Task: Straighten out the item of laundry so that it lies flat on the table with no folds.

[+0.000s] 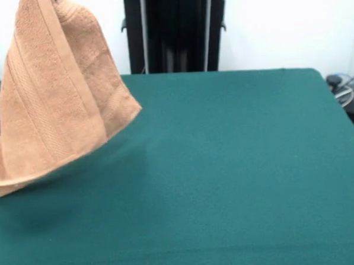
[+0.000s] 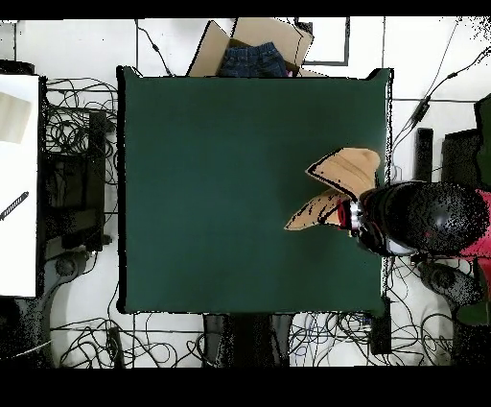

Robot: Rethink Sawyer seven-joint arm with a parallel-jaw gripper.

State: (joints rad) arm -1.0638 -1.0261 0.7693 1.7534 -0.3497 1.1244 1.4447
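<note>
The orange-tan towel [image 1: 56, 97] hangs in the air over the table's left side in the front view, held by its top, which runs out of the picture. It drapes in folds, with band stripes running down it. Its lowest corner is just above the green table [image 1: 226, 165]. In the overhead view the towel [image 2: 340, 182] shows bunched near the table's right edge [image 2: 240, 144]. The gripper [image 2: 355, 217] is at the end of the black and red arm [image 2: 422, 219], right over the towel's top, shut on it.
The robot's black pedestal [image 1: 174, 31] stands behind the table's far edge. A cardboard box with blue jeans [image 2: 254, 53] lies beyond the table's top edge in the overhead view. Cables [image 2: 81, 125] cover the floor around the table. A white surface [image 2: 19, 182] is at the left.
</note>
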